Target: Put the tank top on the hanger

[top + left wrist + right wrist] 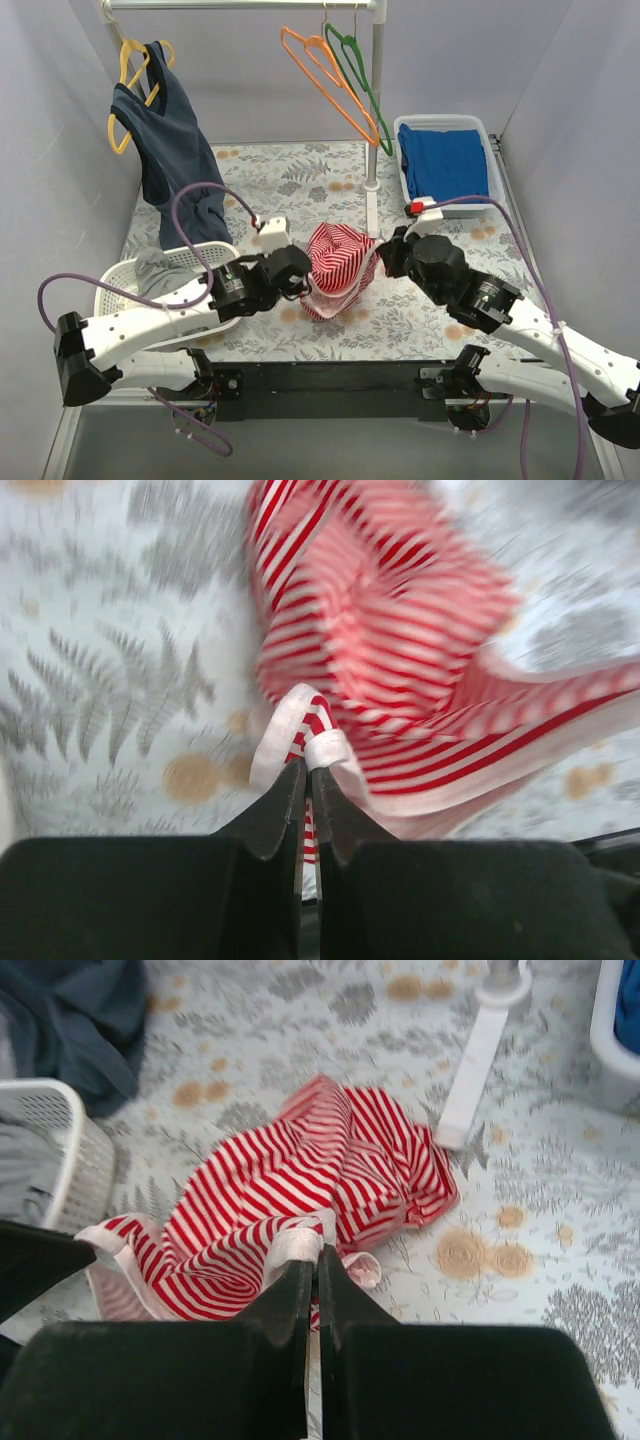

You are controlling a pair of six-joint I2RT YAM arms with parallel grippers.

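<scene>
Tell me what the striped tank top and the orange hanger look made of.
The tank top looks like soft, matte fabric, likely a knit: it crumples into loose folds. The hanger is probably plastic, smooth-looking: a thin, evenly orange frame.

Held up loosely bunched above the middle of the table point(300, 170): the tank top point(338, 262), showing thin red and white stripes, being pinched at its pale pinkish trim on one side by the left gripper point(305, 767) and on the other by the right gripper point(313, 1260). Hanging by its hook from the rail point(240, 5) at the back, tilting: the hanger point(335, 90), thin, orange, triangular.
</scene>
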